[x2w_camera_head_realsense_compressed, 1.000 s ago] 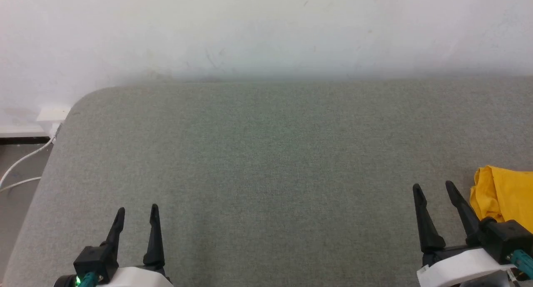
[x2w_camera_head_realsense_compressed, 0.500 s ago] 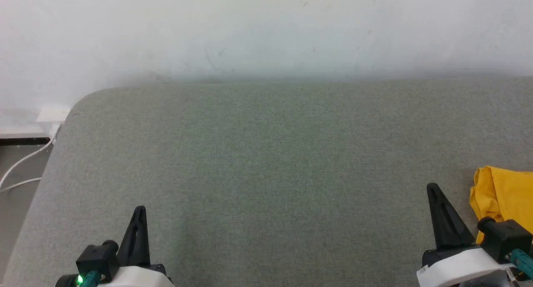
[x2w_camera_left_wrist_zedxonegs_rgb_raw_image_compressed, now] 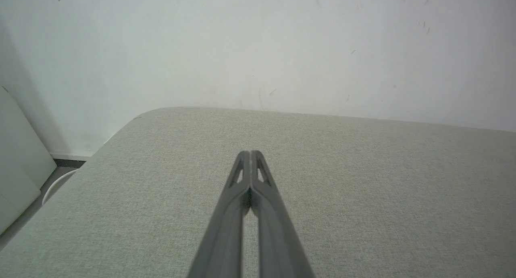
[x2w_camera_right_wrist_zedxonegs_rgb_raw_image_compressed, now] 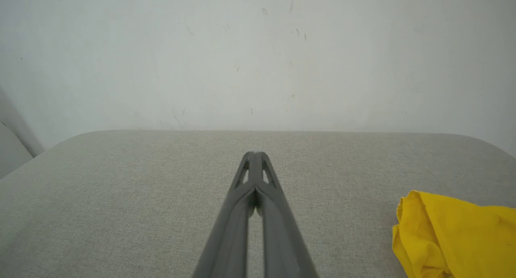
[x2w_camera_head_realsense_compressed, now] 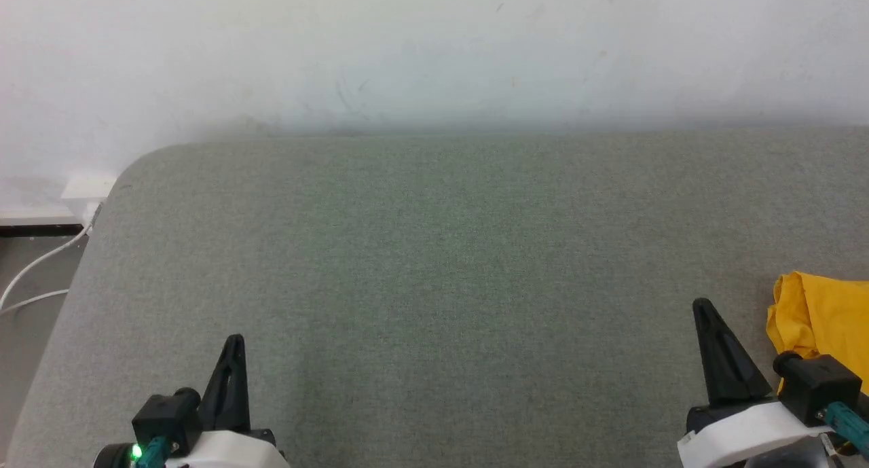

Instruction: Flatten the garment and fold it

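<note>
Left fingers [x2w_camera_head_realsense_compressed: 231, 376] and right fingers [x2w_camera_head_realsense_compressed: 723, 359] are each pinched tight together, gripping nothing, above the grey fabric table [x2w_camera_head_realsense_compressed: 434, 250]. The yellow garment [x2w_camera_head_realsense_compressed: 821, 312] lies bunched just right of the right fingers. The head view adds a white cable [x2w_camera_head_realsense_compressed: 34, 271] beside the table's left corner.

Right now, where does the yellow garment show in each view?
Head view: yellow garment bunched at the right edge, beside the right gripper.
Right wrist view: lower right corner, right of that gripper.
Left wrist view: grey cushion ahead of the left gripper.
Shared landmark: the cushion's far edge against the white wall.
</note>
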